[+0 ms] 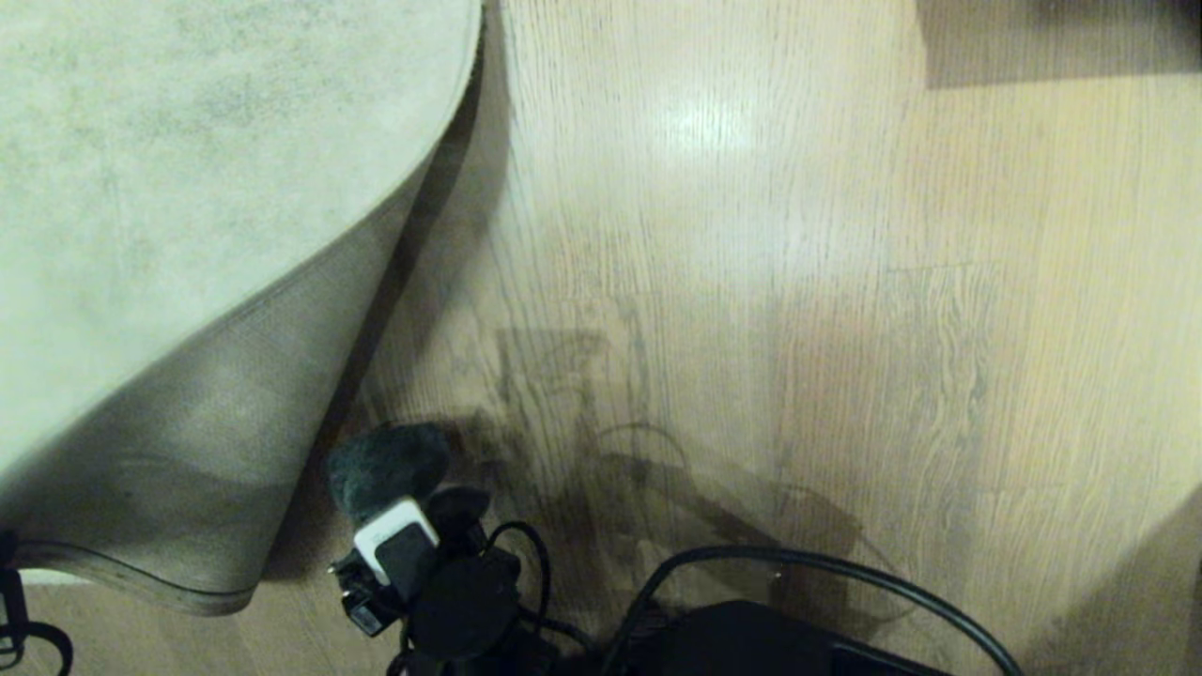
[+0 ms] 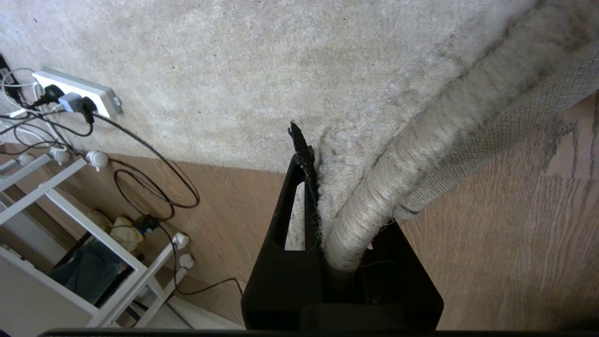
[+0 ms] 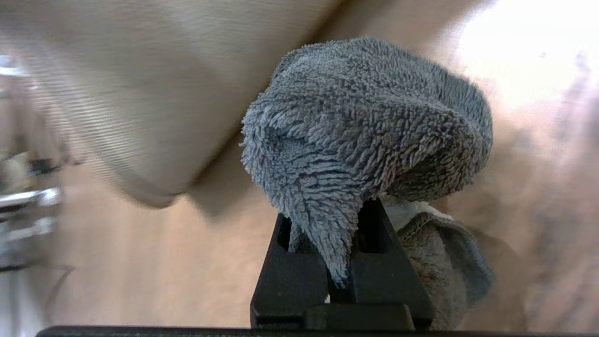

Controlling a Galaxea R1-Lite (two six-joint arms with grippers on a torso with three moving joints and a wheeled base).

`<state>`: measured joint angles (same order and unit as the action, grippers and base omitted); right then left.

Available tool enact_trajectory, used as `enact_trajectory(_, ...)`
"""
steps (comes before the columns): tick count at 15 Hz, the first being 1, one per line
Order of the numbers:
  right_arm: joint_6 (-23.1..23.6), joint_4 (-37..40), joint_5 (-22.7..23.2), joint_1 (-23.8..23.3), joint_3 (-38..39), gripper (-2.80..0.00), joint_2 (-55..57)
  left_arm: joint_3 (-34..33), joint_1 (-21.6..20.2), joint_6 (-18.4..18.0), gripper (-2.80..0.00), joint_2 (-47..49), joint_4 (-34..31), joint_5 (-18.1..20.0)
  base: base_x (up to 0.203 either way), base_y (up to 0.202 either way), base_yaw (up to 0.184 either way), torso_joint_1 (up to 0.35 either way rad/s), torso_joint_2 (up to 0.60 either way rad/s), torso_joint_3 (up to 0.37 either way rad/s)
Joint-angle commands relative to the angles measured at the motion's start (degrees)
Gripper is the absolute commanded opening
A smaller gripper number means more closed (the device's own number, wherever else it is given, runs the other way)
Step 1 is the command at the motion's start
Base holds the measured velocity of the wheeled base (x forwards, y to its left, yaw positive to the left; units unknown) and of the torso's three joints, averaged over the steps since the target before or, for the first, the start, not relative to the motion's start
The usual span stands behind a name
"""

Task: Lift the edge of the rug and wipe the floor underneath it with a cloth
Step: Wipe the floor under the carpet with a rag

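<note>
1. The left gripper (image 2: 323,206) is clamped on the rug edge (image 2: 374,206), right at the thick bound border near the corner, and holds it up off the floor (image 2: 505,243).
2. The right gripper (image 3: 344,252) is closed on the cloth (image 3: 365,126), which bunches into a soft ball in front of its jaws; in the head view the cloth (image 1: 387,462) sits low beside the raised flap, just over the bare boards.
3. The rug (image 1: 169,188) looks heavy and floppy: the lifted part sags in a curve and shows its woven backing, so I judge the stitched border the firmest place to hold.
4. The cloth seems light, plush and easily squashed; gripped by one fold, its loose bulk should press flat and drag well on wood.
5. The floor has a sheen, so the cloth will likely slide easily.
6. A power strip (image 2: 75,93) with cables lies on the rug, well apart from the held corner.
</note>
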<state>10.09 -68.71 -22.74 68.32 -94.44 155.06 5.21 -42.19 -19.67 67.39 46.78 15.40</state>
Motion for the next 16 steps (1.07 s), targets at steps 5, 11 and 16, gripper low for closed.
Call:
enact_trajectory(5, 0.36, -1.17, -0.20, -6.50, -0.92, -2.80, 1.21, -0.11, 0.00, -0.19, -2.80, -0.61, -0.11, 0.07, 0.000, 0.000, 0.000, 0.000, 0.00, 0.000)
enact_trajectory(11, 2.22, -4.77, -0.12, -11.45, -0.71, -2.80, 0.13, -0.11, 0.00, -0.19, -2.80, -1.04, -0.11, -0.02, 0.000, 0.000, 0.000, 0.000, 0.00, 0.000)
enact_trajectory(16, 3.12, -5.63, -0.12, -14.58, 2.49, -2.80, -5.58, -0.34, 0.00, -0.19, -2.80, -1.39, -0.20, -0.54, 0.000, 0.000, 0.000, 0.000, 0.00, 0.000)
